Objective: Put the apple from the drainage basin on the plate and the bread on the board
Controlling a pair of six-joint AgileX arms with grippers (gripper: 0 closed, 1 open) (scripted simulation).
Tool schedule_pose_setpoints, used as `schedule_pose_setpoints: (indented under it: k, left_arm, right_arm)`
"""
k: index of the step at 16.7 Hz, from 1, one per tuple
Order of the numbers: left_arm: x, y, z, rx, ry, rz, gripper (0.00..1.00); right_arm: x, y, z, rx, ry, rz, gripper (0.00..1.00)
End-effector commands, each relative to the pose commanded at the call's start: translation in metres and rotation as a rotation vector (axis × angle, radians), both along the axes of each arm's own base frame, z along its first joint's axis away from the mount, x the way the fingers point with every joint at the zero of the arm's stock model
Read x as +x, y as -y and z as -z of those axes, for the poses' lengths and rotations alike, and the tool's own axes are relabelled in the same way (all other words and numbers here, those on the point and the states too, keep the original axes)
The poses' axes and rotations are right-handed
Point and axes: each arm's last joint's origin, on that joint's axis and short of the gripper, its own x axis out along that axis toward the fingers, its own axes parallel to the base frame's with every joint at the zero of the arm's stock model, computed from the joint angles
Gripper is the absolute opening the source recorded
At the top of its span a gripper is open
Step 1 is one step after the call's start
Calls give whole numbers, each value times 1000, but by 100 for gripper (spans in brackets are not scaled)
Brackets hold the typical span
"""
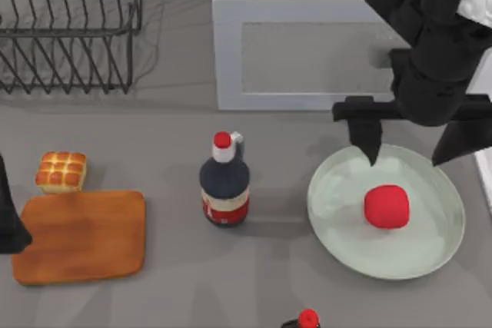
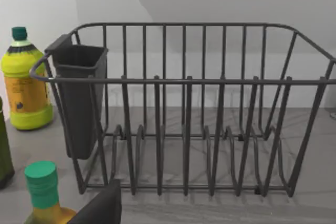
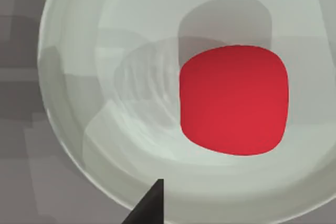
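1. The apple already lies on the plate, a little right of the dish's middle, near the right edge of the table. The right gripper hangs just above the plate's far rim with its fingers spread wide and nothing between them; the apple sits free of them.
2. The bread rests on the table, touching or just beside the far left corner of the board, not on it. That half of the task remains, by my reading.
3. The left gripper is at the table's left edge beside the board; I cannot tell how its fingers stand. Its wrist camera looks at the wire dish rack, which holds only its dark cutlery cup.
4. To do the bread well: lift the right arm straight up and clear of the plate, so the apple is not nudged.
5. Bring the left gripper down over the loaf, fingers across its pale sides, and close gently, since the crust probably gives.
6. Carry it a short way toward the board's middle, well clear of the dark sauce bottle, and set it flat before letting go.
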Motion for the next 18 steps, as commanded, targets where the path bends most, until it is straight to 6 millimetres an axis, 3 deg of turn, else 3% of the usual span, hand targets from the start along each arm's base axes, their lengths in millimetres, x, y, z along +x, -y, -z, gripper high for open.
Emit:
schedule_pose_setpoints:
  k: [11,15,18]
  left_arm:
    - [0,0,0,0,0,0,100]
    - [0,0,0,0,0,0,100]
    - [0,0,0,0,0,0,100]
  right_arm:
    - [-1,2,-1,4,7,2,100]
    - [-16,24,-17,55,119,1,100]
    - [-46,55,-34,115,288,-1,100]
